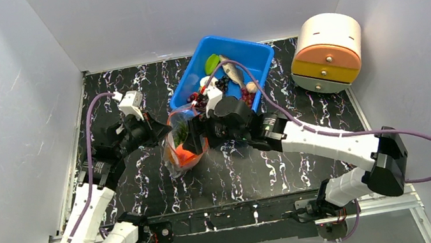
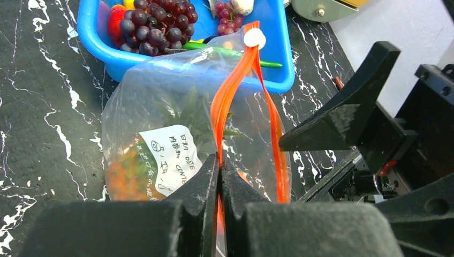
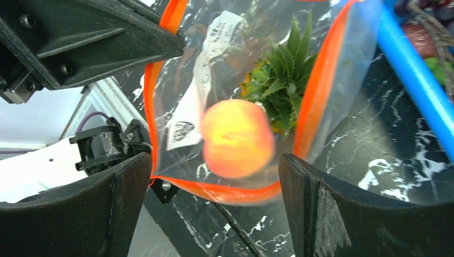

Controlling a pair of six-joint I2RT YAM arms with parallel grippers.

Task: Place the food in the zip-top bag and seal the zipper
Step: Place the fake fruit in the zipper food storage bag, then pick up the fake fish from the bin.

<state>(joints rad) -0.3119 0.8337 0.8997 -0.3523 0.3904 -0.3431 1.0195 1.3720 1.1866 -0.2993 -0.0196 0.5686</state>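
Bag [image 1: 185,140] stands on the table [image 1: 145,183] just near of the blue bin [image 1: 189,80], between my two claws. The main risk I see is its mouth sagging shut or the whole bag tipping, since only the left claw [image 2: 219,176] holds it, clamped on one side of the rim. The right claw [image 3: 214,163] is spread wide and empty, directly above the open mouth. Pineapple [image 3: 281,85] lies inside, low in the bag. Peach [image 3: 235,138] shows blurred between the spread fingers [image 3: 80,214], framed by the mouth. I cannot tell whether it rests inside, and it could roll out if the bag leans. Zipper [image 2: 231,88] is unsealed, and a twist in the pinched strip could spoil the seal.
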